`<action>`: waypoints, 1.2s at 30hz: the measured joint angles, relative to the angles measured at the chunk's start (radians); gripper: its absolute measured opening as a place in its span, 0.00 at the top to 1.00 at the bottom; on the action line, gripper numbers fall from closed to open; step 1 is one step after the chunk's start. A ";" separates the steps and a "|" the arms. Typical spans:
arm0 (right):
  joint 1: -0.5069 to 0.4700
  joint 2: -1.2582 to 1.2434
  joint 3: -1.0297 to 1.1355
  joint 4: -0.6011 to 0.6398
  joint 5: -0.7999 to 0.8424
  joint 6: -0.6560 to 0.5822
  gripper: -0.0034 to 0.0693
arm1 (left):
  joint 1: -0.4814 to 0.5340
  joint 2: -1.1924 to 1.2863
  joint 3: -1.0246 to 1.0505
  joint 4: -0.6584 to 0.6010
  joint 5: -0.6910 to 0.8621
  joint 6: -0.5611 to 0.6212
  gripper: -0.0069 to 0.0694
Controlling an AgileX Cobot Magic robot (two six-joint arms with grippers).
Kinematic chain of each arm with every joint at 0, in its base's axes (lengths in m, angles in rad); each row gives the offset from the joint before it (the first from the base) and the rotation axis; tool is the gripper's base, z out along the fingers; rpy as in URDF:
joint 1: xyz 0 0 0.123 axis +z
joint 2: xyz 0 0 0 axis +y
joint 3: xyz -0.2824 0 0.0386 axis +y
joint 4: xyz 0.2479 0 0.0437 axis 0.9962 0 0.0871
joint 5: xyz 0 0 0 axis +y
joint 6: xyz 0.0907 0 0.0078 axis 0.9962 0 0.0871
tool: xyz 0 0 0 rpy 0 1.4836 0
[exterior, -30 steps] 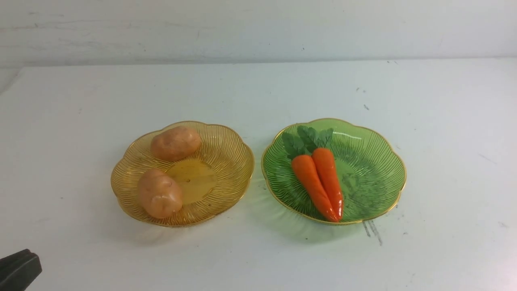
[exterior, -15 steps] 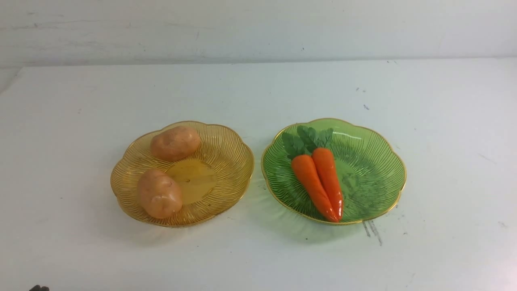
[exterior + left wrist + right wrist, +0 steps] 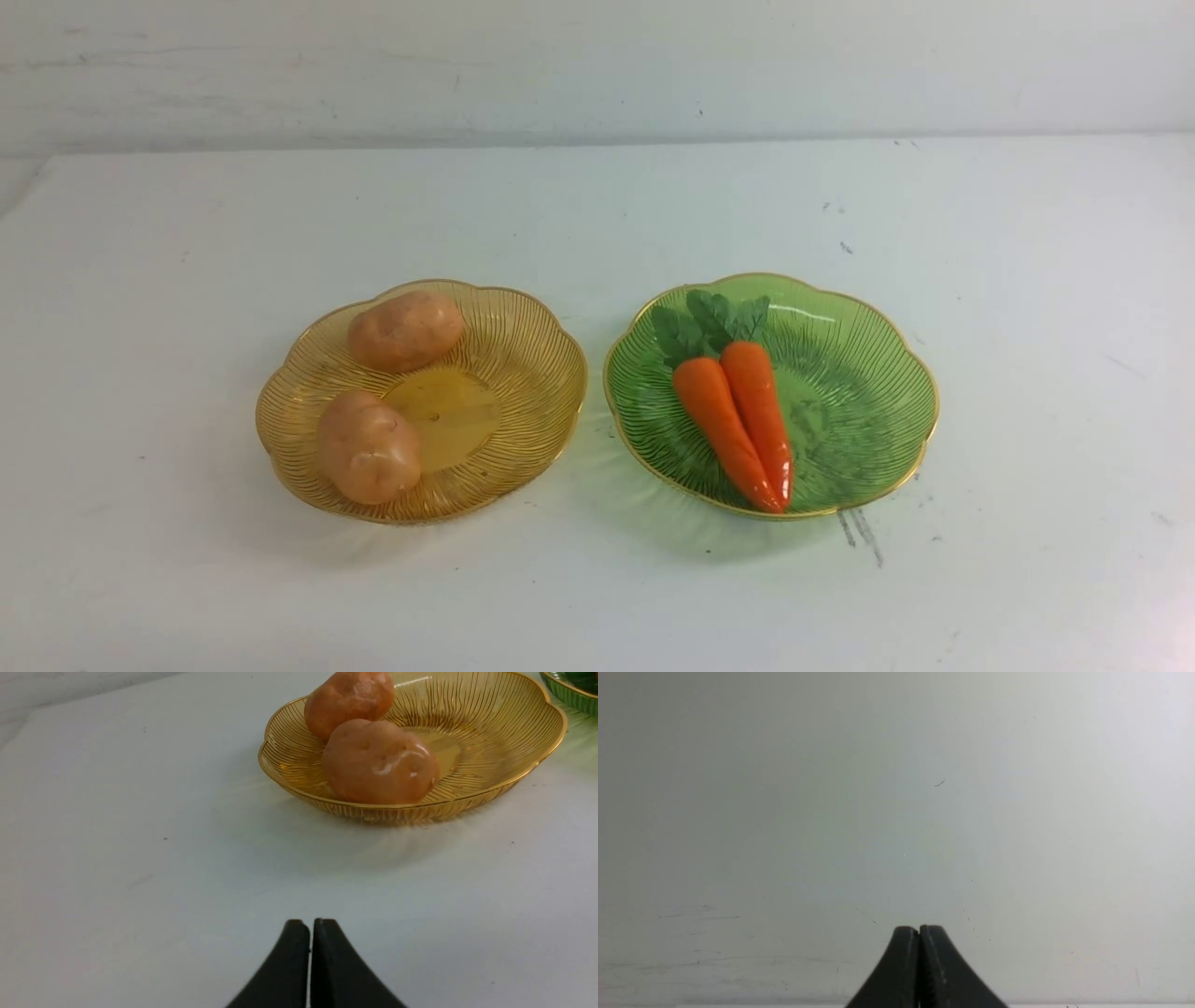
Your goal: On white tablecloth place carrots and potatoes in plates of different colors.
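Observation:
On the white tablecloth an amber-yellow plate holds two potatoes, one at its back and one at its front. A green plate to its right holds two carrots side by side, leafy tops pointing away. Neither gripper shows in the front view. In the left wrist view my left gripper is shut and empty, well short of the amber plate and its potatoes. In the right wrist view my right gripper is shut and empty facing the bare white wall.
The edge of the green plate shows in the left wrist view. A white wall rises behind the table's far edge. Dark scuff marks lie just in front of the green plate.
My left gripper's black tip, seen at the lower left corner of the front view, has withdrawn out of that view. The plates, potatoes and carrots have not moved.

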 joint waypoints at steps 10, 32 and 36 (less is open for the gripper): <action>0.000 0.000 0.000 0.000 0.000 0.000 0.97 | 0.001 0.000 0.000 0.000 0.000 -0.007 0.91; -0.247 -0.006 0.326 -0.148 0.034 -0.068 0.97 | 0.001 0.000 0.000 0.000 0.000 -0.007 0.91; -0.307 -0.011 0.473 -0.145 0.061 -0.069 0.97 | 0.001 0.000 0.000 0.001 0.001 -0.007 0.91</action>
